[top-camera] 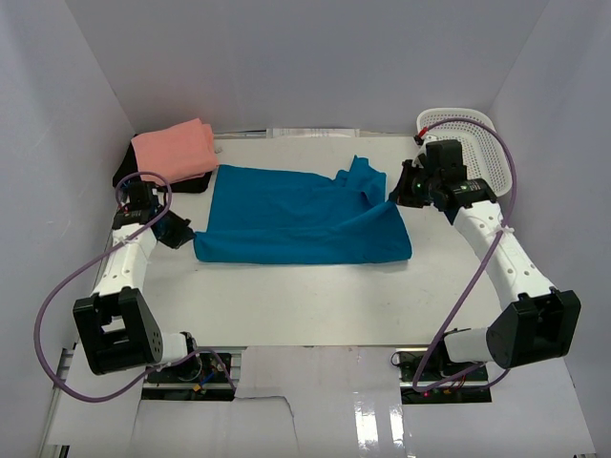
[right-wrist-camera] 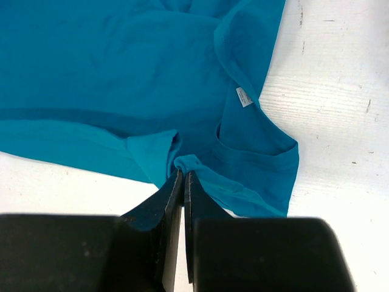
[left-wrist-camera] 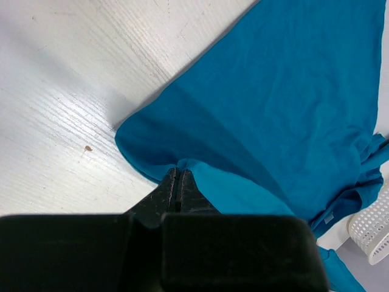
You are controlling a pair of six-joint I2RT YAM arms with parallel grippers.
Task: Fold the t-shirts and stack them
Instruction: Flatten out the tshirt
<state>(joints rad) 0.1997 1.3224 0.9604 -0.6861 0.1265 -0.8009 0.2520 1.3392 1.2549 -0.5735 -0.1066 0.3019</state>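
The crumpled teal cotton t-shirt (top-camera: 296,215) lies spread across the middle of the white wood-grain table (top-camera: 315,305), with its collar and small white neck label (right-wrist-camera: 244,96) at the right end. The left gripper (left-wrist-camera: 180,175) is closed tight on a pinch of the shirt's left edge — the right gripper (right-wrist-camera: 183,175) likewise clamps a fold of fabric just beside the collar. A folded pink t-shirt (top-camera: 175,150) sits at the far-left corner, and a white plastic mesh basket (top-camera: 477,134) at the far right.

Bright even light, soft shadows, sharp
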